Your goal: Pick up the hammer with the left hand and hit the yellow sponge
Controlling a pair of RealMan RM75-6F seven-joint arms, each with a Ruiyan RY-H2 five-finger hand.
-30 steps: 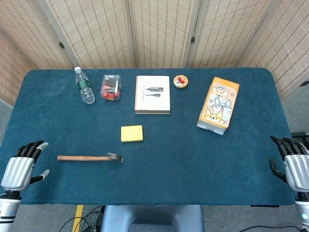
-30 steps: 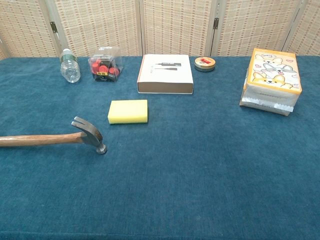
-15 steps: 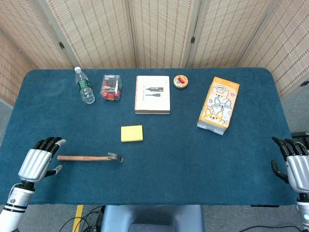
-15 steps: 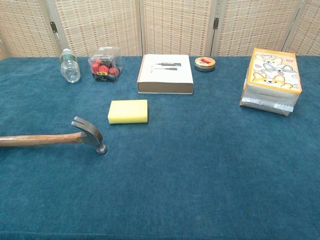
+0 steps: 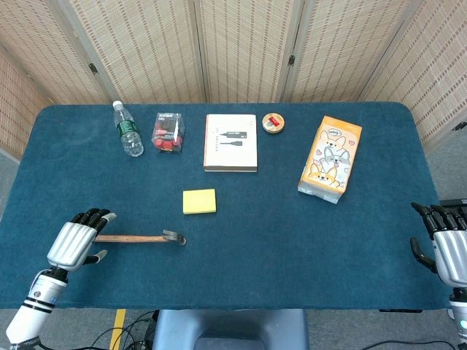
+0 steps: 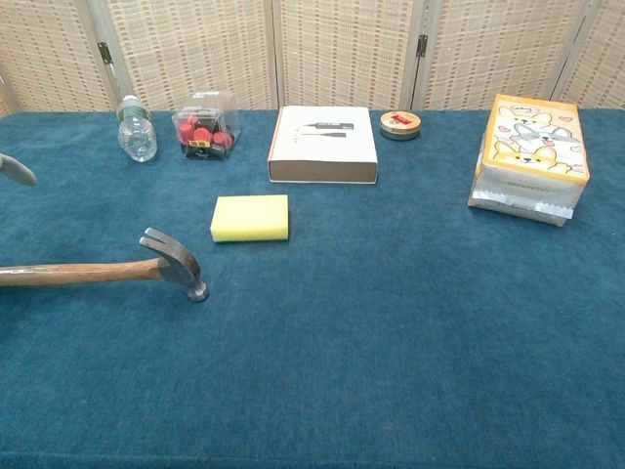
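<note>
The hammer (image 5: 139, 238) lies at seven o'clock from the yellow sponge (image 5: 199, 201). The left hand (image 5: 75, 245) hovers over its wooden handle end, fingers apart, grasping nothing. Head-heavy and rigid, it likely wants a firm mid-handle grip.

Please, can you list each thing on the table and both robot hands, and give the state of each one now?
Hammer: lying flat, not gripped.
Sponge: flat, untouched.
Bottle: lying down, capped.
Clear box: closed.
White box: flat, closed.
Tin: closed.
Cartoon box: lying flat.
Left robot hand: open, over the handle's end.
Right robot hand: open, at the table's edge.
</note>
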